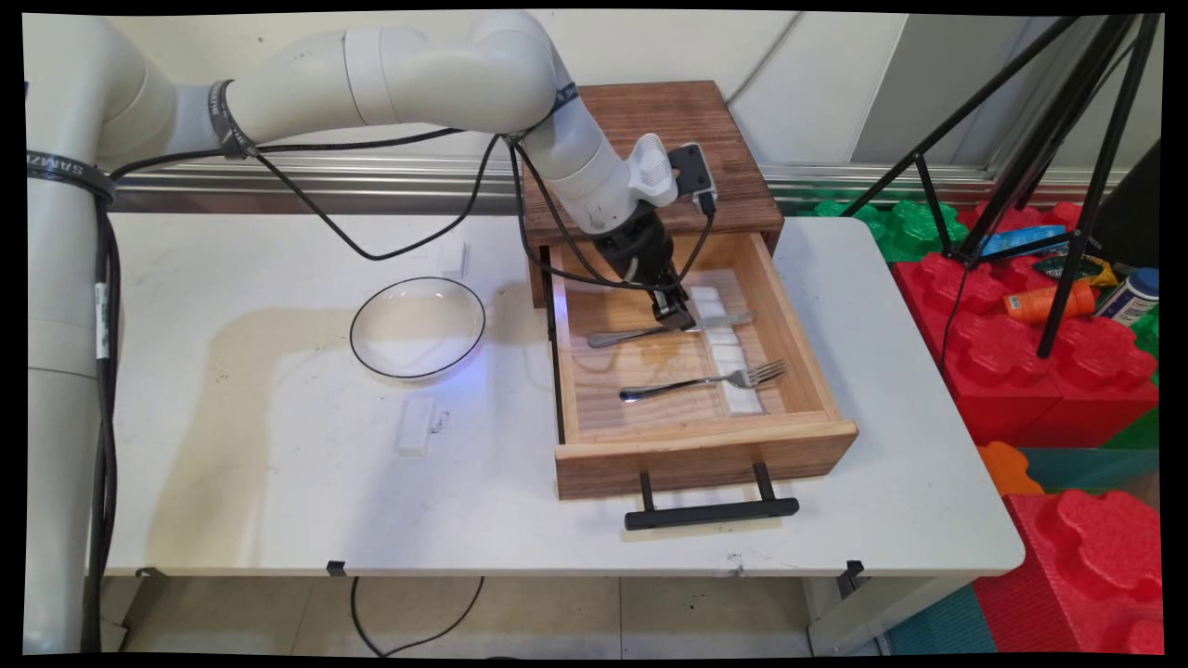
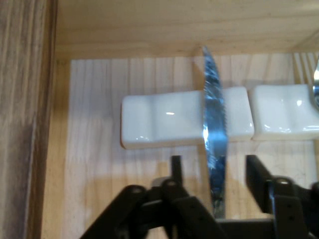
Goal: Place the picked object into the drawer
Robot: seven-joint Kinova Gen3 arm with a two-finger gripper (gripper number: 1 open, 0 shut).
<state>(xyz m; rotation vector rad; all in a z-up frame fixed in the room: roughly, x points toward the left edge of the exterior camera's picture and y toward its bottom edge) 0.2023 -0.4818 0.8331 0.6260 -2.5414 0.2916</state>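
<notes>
My gripper [image 1: 676, 318] reaches down into the open wooden drawer [image 1: 705, 453] and stands open astride a table knife [image 1: 631, 334]. In the hand view the serrated knife blade [image 2: 214, 129] runs between the two fingers [image 2: 175, 167], and neither touches it. The blade lies across a white ceramic rest [image 2: 164, 122]; a second rest [image 2: 284, 112] sits beside it. A fork [image 1: 705, 380] lies nearer the drawer front, its tines on another white rest [image 1: 740, 394].
The drawer belongs to a dark wooden cabinet [image 1: 650, 139], and its black handle [image 1: 710, 510] juts toward the table's near edge. A white bowl [image 1: 418, 327] and two small white blocks [image 1: 415, 425] [image 1: 452, 258] lie left of it. A tripod [image 1: 1067, 186] and red foam blocks [image 1: 1039, 371] stand to the right.
</notes>
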